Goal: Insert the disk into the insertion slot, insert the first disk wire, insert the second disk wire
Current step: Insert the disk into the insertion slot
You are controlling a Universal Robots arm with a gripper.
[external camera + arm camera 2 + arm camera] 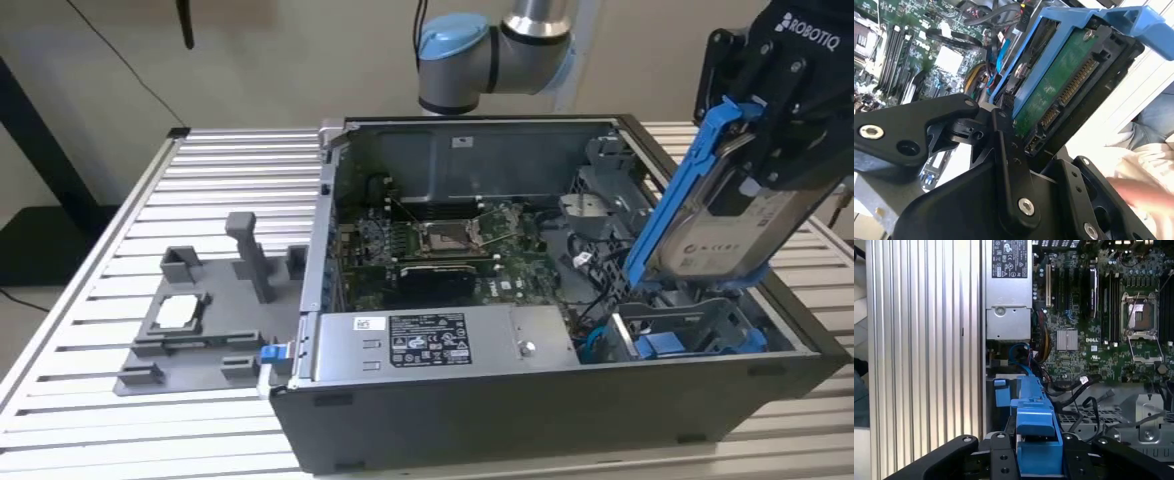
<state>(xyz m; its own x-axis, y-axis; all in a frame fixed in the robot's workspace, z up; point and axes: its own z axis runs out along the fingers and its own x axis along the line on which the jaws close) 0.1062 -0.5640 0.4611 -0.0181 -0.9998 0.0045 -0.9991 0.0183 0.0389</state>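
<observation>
- Claw (771, 165) pinches the disk (727, 235) by its two flat faces, high over the end of the open computer case (534, 420) on the exterior view's right; in the second wrist view the black fingers (1009, 165) clamp the disk's green circuit-board side (1054, 85)
- At the exterior view's left, a grey moulded fixture (200, 320) with upright posts lies on the ribbed metal table (227, 170), just beside the case
- Along the case's near wall sits the silver power supply (427, 340), its label facing up
- Behind it the green motherboard (454, 240) lies flat, its square socket near the middle
- Black cables (594, 262) lie loose between the motherboard and the drive bay
- At the case's near corner on the exterior view's right stands the insertion slot (687, 325), a dark grey cage with blue fittings
- The disk hangs steeply tilted in its blue carrier, label towards the camera, its lower end just above the slot's mouth and not seated; contact there cannot be told
- In the first wrist view the carrier's blue end tab (1036, 435) sits between the claw's fingers
- The robot arm (481, 50) reaches in from behind the case
</observation>
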